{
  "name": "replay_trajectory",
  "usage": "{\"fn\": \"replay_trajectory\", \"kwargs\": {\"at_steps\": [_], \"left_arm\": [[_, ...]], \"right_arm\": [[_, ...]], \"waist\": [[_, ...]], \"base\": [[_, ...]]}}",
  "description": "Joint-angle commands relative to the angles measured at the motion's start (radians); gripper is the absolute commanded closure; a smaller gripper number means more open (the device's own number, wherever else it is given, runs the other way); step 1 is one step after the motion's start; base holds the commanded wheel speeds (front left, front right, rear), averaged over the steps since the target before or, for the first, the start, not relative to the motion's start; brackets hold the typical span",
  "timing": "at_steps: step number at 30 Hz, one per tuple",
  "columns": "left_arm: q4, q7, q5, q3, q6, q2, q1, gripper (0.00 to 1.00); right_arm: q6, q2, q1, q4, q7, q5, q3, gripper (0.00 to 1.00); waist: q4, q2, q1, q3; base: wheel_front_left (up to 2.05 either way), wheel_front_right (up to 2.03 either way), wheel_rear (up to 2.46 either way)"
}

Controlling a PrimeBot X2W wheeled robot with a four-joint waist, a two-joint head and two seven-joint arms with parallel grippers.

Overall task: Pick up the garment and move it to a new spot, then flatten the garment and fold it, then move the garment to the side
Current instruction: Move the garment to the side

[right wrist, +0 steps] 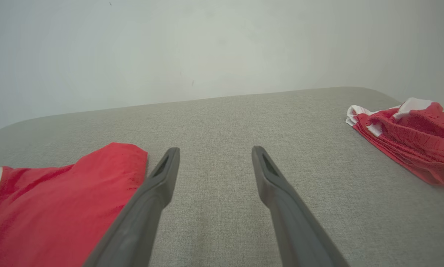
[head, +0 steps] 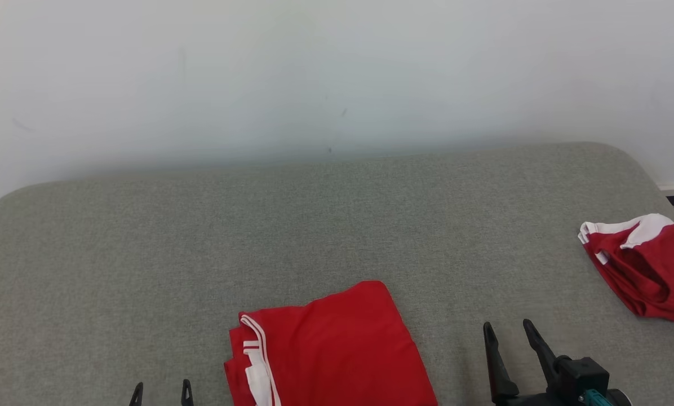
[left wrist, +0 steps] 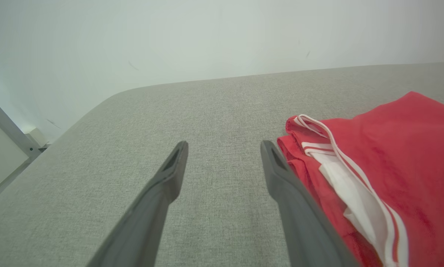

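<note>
**A:** Left to right, what have we got?

**B:** The left gripper (head: 161, 393) sits low at the near edge, jaws spread and holding nothing. Just right of it lies the garment (head: 337, 344), red with white trim. It's near-centre on the table (head: 145, 254), in a fairly neat rectangle.

**A:** And the other arm?

**B:** The right gripper (head: 508, 327) is near too, right of the garment and apart from it. Its jaws are spread as well, and empty. At the right edge, a bit farther back, lies a second garment (head: 644, 265), more loosely bunched.

**A:** So which step is this?

**B:** Folding looks done, I'd say. Moving it aside is what's left.

**A:** What does that call for?

**B:** The right gripper must close in on the cloth first. Then a pinch that catches every layer at an edge. After that, a low carry or slide, so the fold doesn't fall open.
</note>
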Motion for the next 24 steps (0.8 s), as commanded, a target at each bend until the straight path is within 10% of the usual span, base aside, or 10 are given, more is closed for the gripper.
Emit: {"fn": "replay_trajectory", "kwargs": {"at_steps": [1,24], "left_arm": [[0.003,-0.002,0.002,-0.004,-0.002,-0.001,-0.006,0.00],[0.008,-0.002,-0.006,-0.102,0.004,-0.006,-0.041,0.00]], "right_arm": [[-0.002,0.002,-0.005,0.000,-0.003,0.004,0.009,0.00],[-0.002,0.001,-0.209,0.381,-0.001,0.037,0.074,0.00]], "waist": [[0.014,0.0000,0.0000,0.008],[0.254,0.0000,0.0000,0.122]], "base": [[0.00,0.00,0.00],[0.00,0.00,0.00]]}}
